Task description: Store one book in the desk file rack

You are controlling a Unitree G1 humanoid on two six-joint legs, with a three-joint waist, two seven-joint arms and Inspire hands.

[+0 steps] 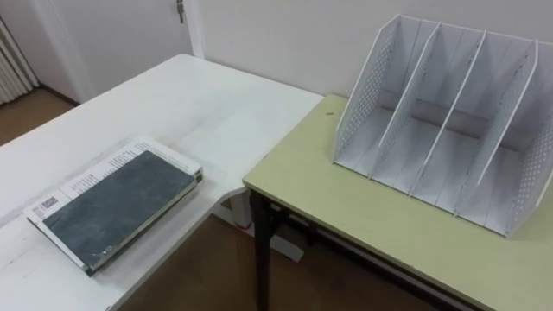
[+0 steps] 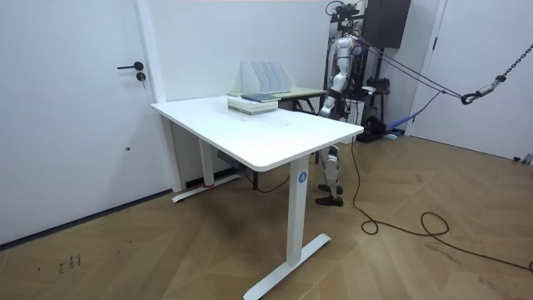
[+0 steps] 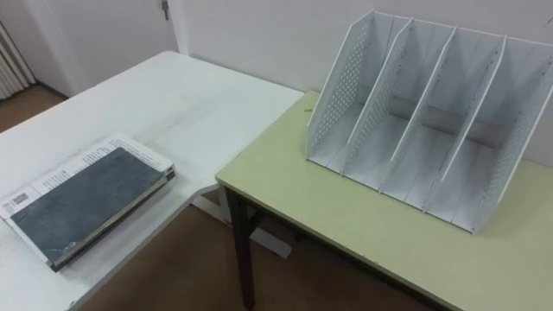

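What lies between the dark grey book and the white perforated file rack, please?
Bare white tabletop, a gap of floor with a black table leg, then bare green desktop, in both eye views.

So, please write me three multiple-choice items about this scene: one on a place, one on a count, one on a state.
1. Where does the dark grey book lie?
A) in the file rack
B) on the white table, on top of a paler book
C) on the green table

2. How many compartments has the file rack?
A) two
B) four
C) six

3. In what state is the file rack?
A) upright, holding nothing
B) upright, with one book in it
C) tipped on its side

Answers:
1. B: the dark grey book rests on the paler book on the white table.
2. B: five panels make four compartments.
3. A: it stands on the green table with every compartment bare.
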